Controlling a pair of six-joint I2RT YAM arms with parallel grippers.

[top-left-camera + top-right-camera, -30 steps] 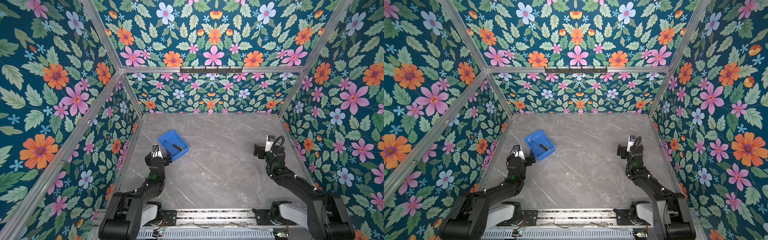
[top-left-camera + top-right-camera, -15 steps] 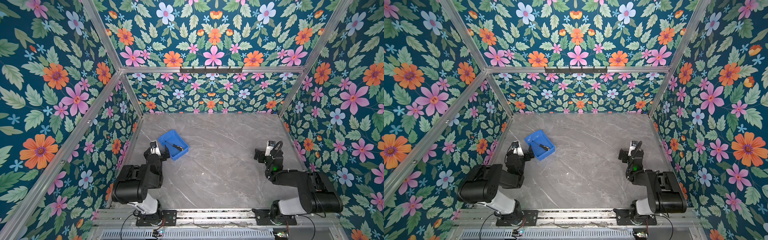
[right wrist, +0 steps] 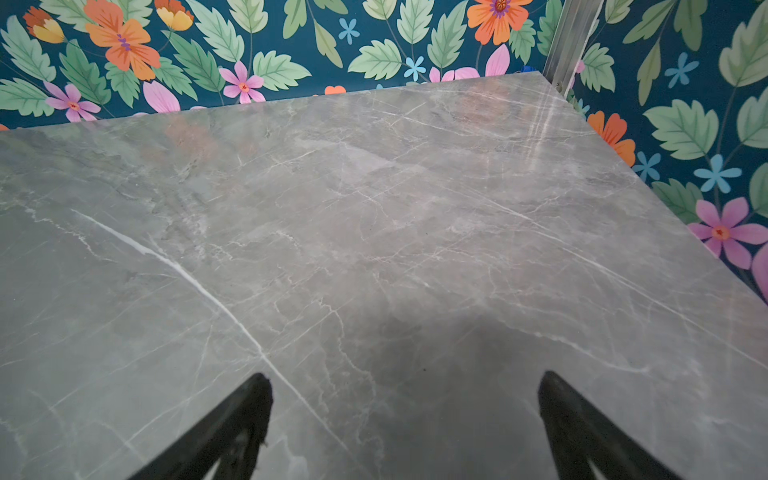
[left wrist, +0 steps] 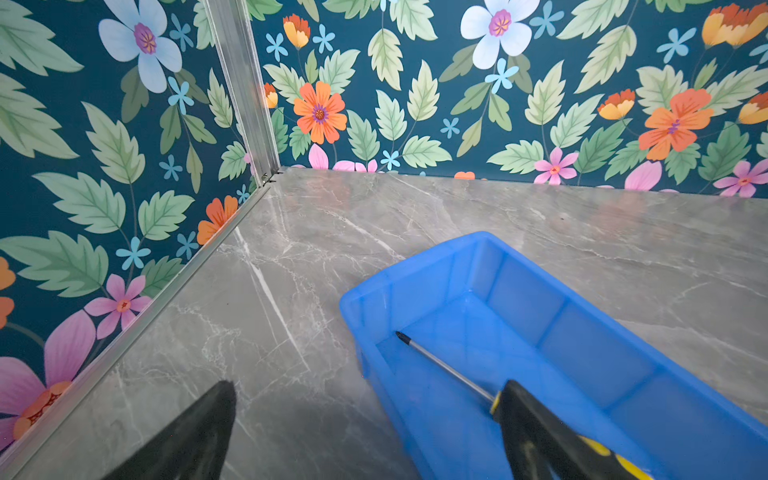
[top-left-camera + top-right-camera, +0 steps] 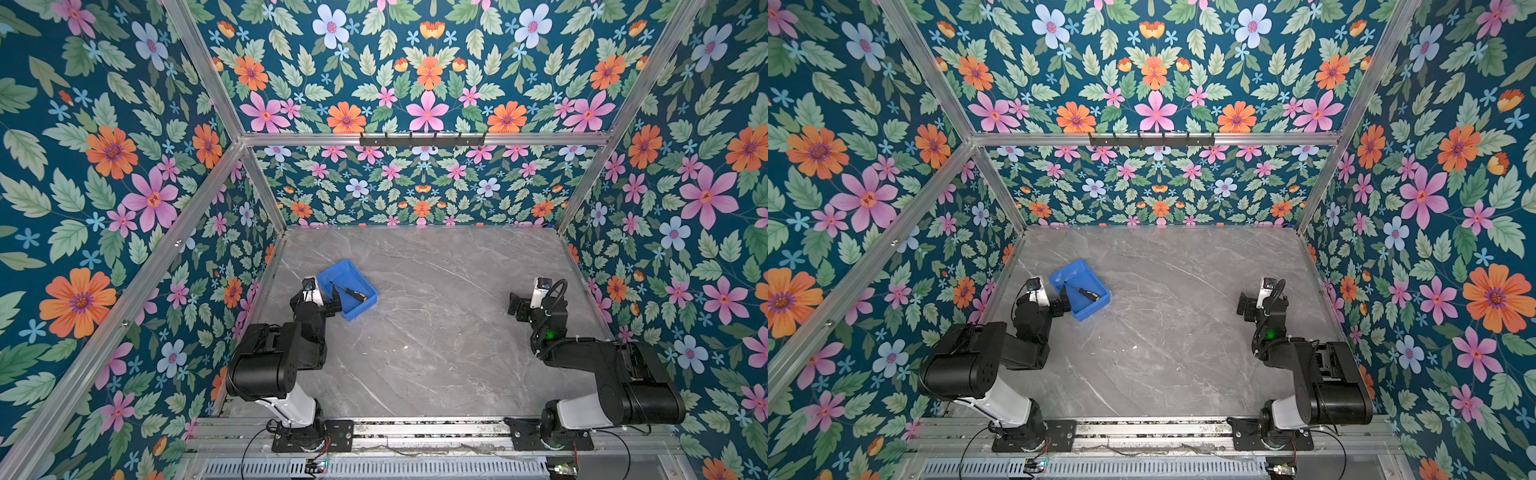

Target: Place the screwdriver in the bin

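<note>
screwdriver (image 5: 350, 291) slim, lying in glossy blue bin (image 5: 365, 307) | both jaws released | table (image 5: 436, 332) marbled, seemingly polished

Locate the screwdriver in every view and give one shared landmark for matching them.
Top view: the screwdriver lies inside the bin, left of centre.
Top view: the screwdriver lies in the bin, left of centre.
Left wrist: the screwdriver lies on the floor of the bin.
Right wrist: not in it.
Shared landmark: the blue bin.

No text, label, brand, number or sign is legible on anything in these views.
</note>
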